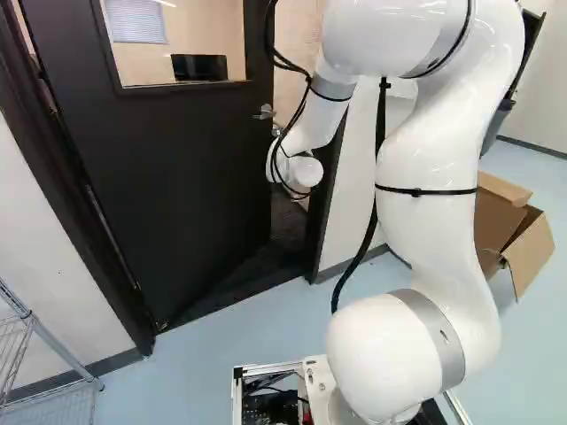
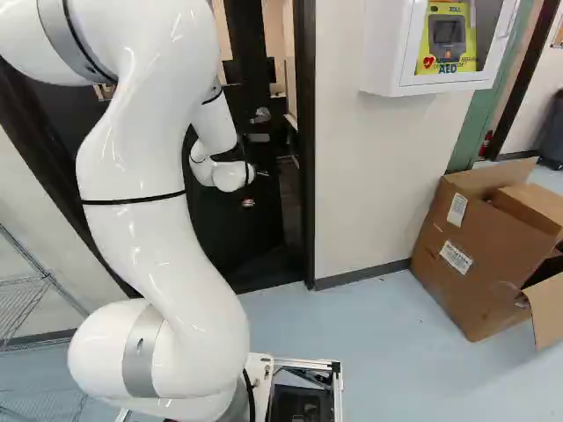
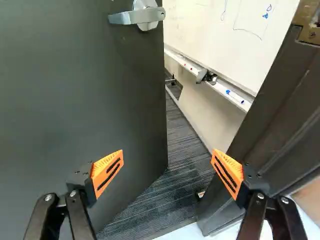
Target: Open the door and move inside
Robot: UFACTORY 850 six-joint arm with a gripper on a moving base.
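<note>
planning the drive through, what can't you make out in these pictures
- Top of the door: cut off by the upper edge, all views
- Brass plate on the frame: cut off by the edge, wrist view
- Inside bottom of the box: hidden by walls and flaps, both base views
- Dark item: too small to identify, wrist view

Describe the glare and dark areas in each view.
Left base view: glints on the glossy arm, door nearly black; right base view: bright highlights along the arm; wrist view: handle shiny, pale floor beyond the carpet washed out.
</note>
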